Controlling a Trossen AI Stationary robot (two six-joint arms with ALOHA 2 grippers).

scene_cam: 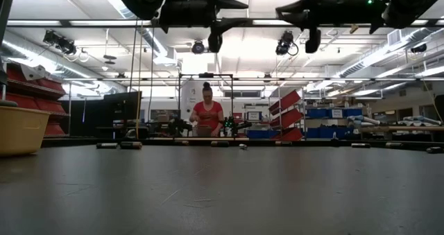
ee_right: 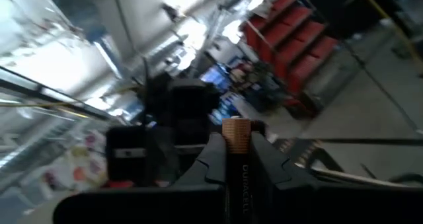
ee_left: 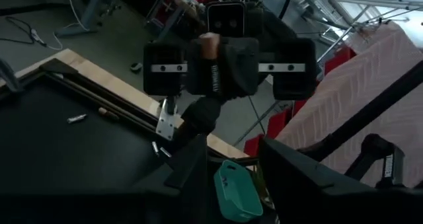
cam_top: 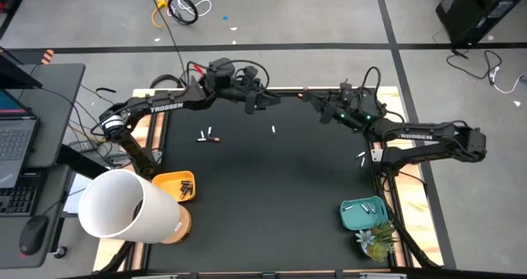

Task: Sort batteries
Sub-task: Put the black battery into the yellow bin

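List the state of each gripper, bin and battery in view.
left gripper: open, empty, facing the right gripper.
right gripper: shut on the held battery, raised above the black mat.
held battery: clamped, copper end sticking out.
yellow bin: holds dark batteries.
teal bin: holds white batteries.
loose batteries: lying on the mat.

Loose batteries (cam_top: 208, 136) lie mid-table, one bin (cam_top: 174, 185) front-left, another bin (cam_top: 363, 214) front-right.
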